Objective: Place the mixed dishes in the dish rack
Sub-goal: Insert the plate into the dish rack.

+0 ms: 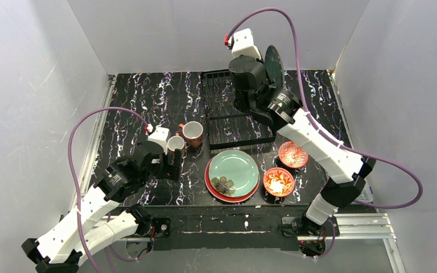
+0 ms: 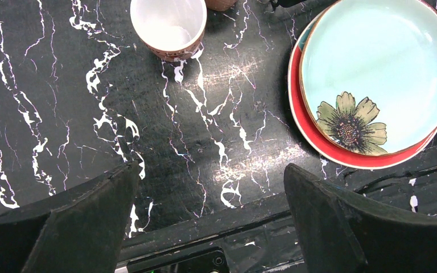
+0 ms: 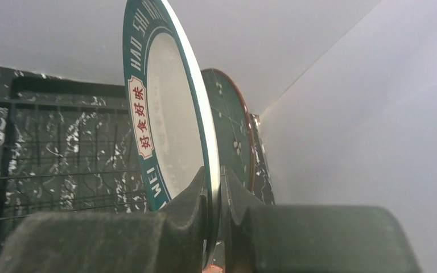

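My right gripper [image 3: 216, 187] is shut on the rim of a white plate [image 3: 170, 131] with a teal lettered border and holds it upright over the back end of the black wire dish rack [image 1: 222, 108]. A dark teal plate [image 3: 230, 131] stands upright just behind it, also seen from above [image 1: 273, 65]. The right gripper [image 1: 262, 79] hides the white plate from above. My left gripper [image 2: 213, 187] is open and empty above the table near its front edge. Two terracotta mugs [image 1: 193, 133] [image 1: 176, 143] stand left of the rack. A pale green plate [image 1: 233, 170] lies on a red plate [image 1: 213, 190].
Two small red-patterned bowls [image 1: 293, 153] [image 1: 279, 182] sit right of the stacked plates. In the left wrist view one mug [image 2: 168, 25] is ahead of the fingers and the green plate [image 2: 375, 74] lies to the right. Grey walls enclose the table.
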You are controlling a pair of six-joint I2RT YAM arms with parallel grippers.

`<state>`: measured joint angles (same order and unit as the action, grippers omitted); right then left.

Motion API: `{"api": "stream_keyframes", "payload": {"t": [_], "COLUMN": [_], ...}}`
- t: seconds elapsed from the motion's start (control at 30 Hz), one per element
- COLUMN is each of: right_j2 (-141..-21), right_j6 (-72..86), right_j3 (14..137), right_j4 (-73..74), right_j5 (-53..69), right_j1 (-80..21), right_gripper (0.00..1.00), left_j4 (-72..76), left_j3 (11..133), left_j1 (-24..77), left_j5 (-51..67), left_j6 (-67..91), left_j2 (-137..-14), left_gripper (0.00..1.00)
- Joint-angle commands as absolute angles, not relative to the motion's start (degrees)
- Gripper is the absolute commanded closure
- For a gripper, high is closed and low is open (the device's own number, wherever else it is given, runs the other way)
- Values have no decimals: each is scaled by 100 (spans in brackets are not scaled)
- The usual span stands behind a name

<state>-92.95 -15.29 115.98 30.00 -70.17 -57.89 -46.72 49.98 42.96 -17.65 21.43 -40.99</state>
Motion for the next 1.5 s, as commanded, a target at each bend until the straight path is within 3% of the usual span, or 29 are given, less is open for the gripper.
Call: {"api": "stream_keyframes", "payload": {"t": [0.0,0.83,1.47], "right_j2": [-9318,-9395,-9261], "right_j6": [-974,-216,153], "right_j3": [11909,11320,10620], "right_j4": [3281,3693,3677], "right_j5": [-6707,-5649,-5352], "right_j1": [-5460,-4415,-4315], "right_gripper": [99,99,99], "left_j4": [-4702,-4716,-4721], "left_j3": [4961,4963,4967], "left_j1": [4297,4293,4288], "left_j5": [-1938,-1978,-1988], "left_j6": [2120,2102,2092], "left_j2": [-4067,-4157,-4192], "left_gripper": [2,2,2]}}
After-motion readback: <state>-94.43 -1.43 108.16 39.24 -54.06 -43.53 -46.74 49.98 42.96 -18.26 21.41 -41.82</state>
